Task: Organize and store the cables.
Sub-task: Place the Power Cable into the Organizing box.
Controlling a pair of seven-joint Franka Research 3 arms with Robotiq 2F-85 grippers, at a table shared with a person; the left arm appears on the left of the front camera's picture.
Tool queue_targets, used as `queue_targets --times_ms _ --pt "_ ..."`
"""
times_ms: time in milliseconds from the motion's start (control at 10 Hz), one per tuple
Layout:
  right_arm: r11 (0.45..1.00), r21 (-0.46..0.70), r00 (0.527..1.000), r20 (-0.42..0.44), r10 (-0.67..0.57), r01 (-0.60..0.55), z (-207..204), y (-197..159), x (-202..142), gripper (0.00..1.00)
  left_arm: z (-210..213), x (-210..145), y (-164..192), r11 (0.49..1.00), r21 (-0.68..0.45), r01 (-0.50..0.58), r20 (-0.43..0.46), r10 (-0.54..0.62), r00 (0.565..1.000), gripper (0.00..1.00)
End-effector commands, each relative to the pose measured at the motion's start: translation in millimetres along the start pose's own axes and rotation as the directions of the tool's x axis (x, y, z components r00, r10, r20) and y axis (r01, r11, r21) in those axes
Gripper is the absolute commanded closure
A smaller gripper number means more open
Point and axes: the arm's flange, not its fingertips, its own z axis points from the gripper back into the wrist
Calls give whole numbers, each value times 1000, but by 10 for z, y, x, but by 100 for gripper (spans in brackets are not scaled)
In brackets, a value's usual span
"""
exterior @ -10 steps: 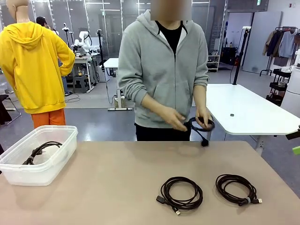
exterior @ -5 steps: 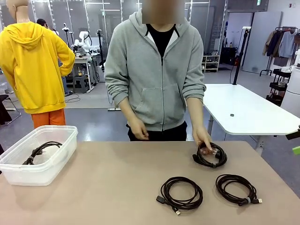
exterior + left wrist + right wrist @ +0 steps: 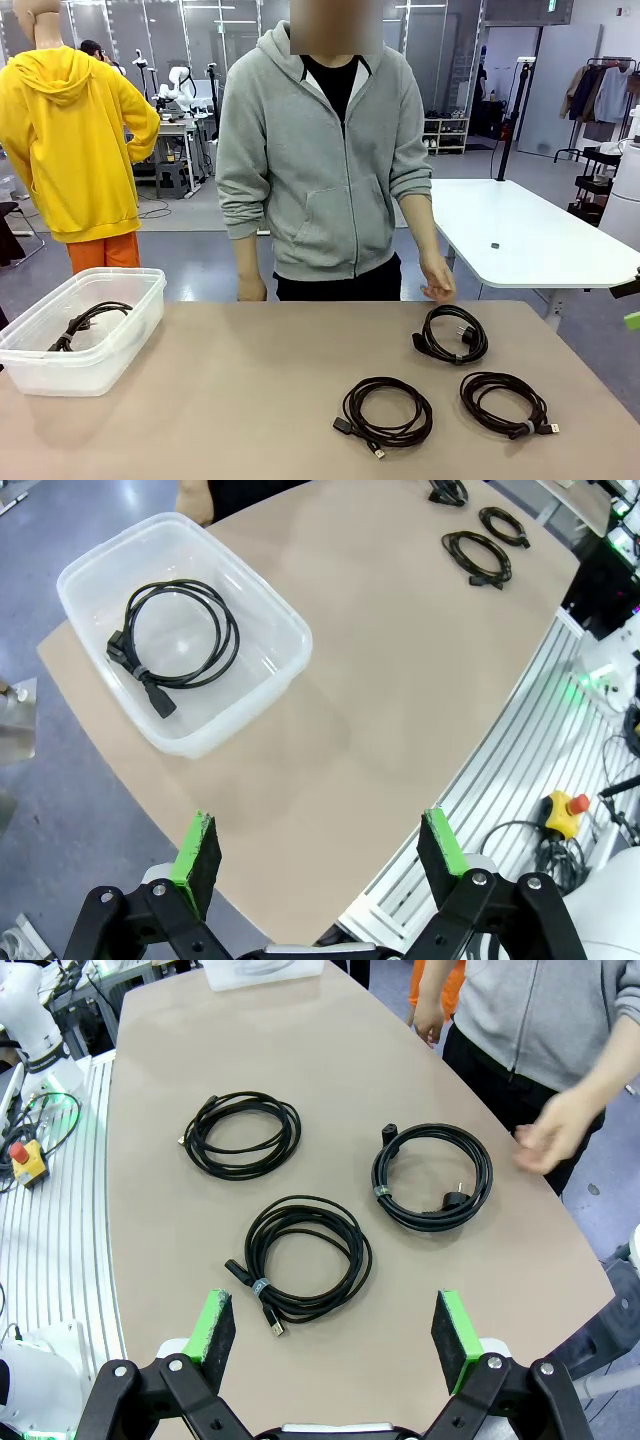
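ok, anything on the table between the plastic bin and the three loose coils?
Nothing. Front view shows bare tabletop from the bin to the nearest coil.

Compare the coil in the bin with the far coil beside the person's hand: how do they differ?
The bin coil lies inside the clear plastic bin, at the robot's left; the far coil lies on the bare table, at the right. The far coil shows a round pinned plug; the bin coil's plugs look blocky. Both are black, round-wound and ungripped.
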Motion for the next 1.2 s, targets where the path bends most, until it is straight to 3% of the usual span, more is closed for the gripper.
queue_targets --times_ms 0,100,200,400,500,600,700,800,1000,1100 --pt "1000 6 1000 -13 -22 22 18 24 39 0 -1 23 13 1000 7 3 16 -3 1000 0" --pt "1000 0 1000 0 0 0 0 0 0 0 -1 23 13 1000 7 3 16 -3 1000 0" --pt "994 11 991 -70 114 -113 -19 111 213 0 -1 23 13 1000 7 3 16 -3 1000 0" --pt "955 162 911 -295 287 -248 -480 -34 900 0 -1 23 13 1000 7 3 16 -3 1000 0" --pt "945 219 860 -403 313 -242 -775 -182 1137 0 -1 23 13 1000 7 3 16 -3 1000 0" --pt "931 279 819 -460 344 -234 -1074 -300 1289 0 -1 23 13 1000 7 3 16 -3 1000 0" --pt "913 328 801 -464 378 -241 -1367 -370 1398 0 -1 23 13 1000 7 3 16 -3 1000 0" --pt "927 315 746 -563 354 -202 -1669 -433 1435 0 -1 23 13 1000 7 3 16 -3 1000 0" --pt "934 296 747 -571 340 -199 -1924 -408 1467 0 -1 23 13 1000 7 3 16 -3 1000 0" --pt "949 260 720 -622 308 -181 -2082 -373 1423 0 -1 23 13 1000 7 3 16 -3 1000 0"
